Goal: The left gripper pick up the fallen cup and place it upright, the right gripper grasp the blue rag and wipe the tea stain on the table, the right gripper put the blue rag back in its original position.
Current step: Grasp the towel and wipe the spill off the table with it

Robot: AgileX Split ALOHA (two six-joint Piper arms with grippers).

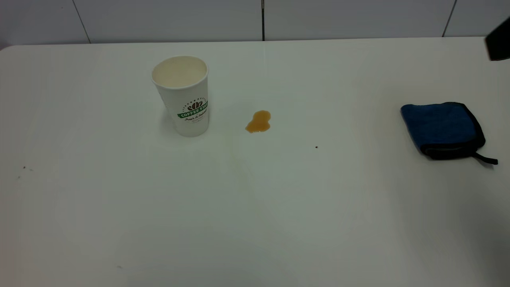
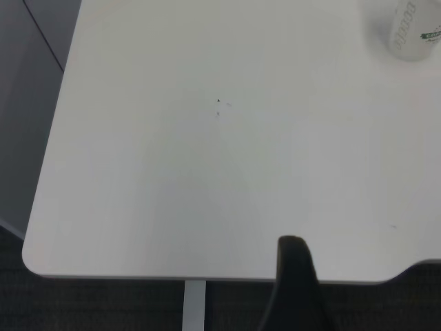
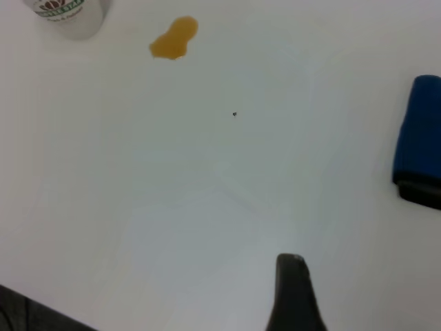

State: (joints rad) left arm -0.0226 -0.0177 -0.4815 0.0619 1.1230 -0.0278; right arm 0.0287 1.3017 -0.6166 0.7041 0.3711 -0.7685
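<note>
Rag [image 1: 440,127] and stain [image 1: 258,121] are the 2 things the coming move turns on, judging by the cup [image 1: 183,95], which stands upright on the table [image 1: 255,219] with its mouth up, so the righting step looks done. The tea stain lies just beside the cup, on the side toward the blue rag, and remains an unwiped amber puddle. The blue rag lies folded and flat, well apart from the stain, on the far side of it from the cup, its black loop strap trailing away from the stain.

Only a dark corner of the right gripper [image 1: 498,40] shows, beyond the rag from the stain and apart from the cloth; it holds nothing, and its finger spread cannot be told. This arm is clearly the nearer one to the rag. The left gripper [image 2: 296,289] sits back past the cup, near the table edge, holding nothing; its spread cannot be told either.
</note>
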